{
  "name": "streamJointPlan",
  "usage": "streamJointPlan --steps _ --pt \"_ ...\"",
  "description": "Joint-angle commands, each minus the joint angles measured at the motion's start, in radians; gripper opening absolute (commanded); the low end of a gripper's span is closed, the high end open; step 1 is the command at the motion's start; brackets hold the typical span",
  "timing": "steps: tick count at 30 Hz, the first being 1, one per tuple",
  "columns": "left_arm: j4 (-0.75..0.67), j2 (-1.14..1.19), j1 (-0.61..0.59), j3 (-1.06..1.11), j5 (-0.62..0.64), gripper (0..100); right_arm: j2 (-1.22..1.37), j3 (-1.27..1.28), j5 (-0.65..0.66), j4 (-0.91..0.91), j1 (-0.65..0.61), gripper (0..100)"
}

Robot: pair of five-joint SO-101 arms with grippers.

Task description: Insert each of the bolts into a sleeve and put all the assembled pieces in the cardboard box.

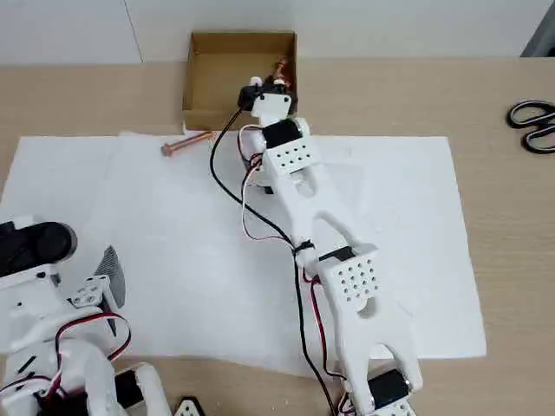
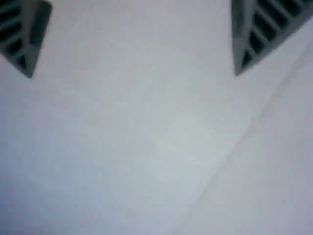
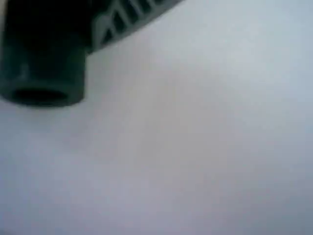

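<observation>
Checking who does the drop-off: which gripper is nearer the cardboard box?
Right. The right gripper, holding a sleeve, is over the white paper, in front of the cardboard box. The left gripper is open above the white paper, well away from it.

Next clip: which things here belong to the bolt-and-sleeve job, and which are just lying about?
Job: cardboard box, loose bolt, sleeve held in the right claw, open left claw.
Lying about: scissors, white paper sheet.
</observation>
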Motion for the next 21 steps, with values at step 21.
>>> streamJointPlan --steps 21 --pt "-0.023 0.006 0.003 -0.012 0.005 25 -0.219 -0.009 0.048 0.174 0.054 2.4"
